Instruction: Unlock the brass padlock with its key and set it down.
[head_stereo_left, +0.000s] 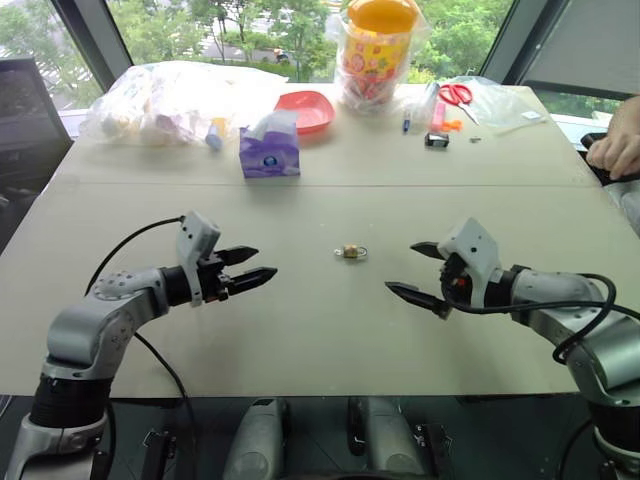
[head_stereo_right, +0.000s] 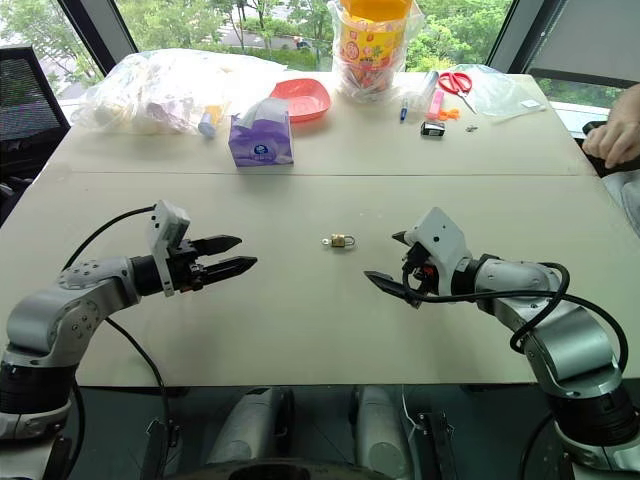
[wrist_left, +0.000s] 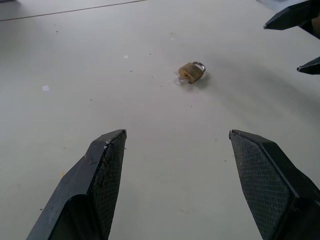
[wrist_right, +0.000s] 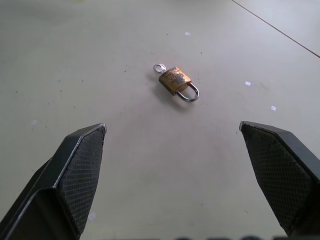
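Brass padlock (wrist_right: 175, 80) flat, shackle closed

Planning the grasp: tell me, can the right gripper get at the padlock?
Probably yes. The padlock lies on bare table ahead of the open right gripper, with nothing between them; the left gripper stays on the other side.
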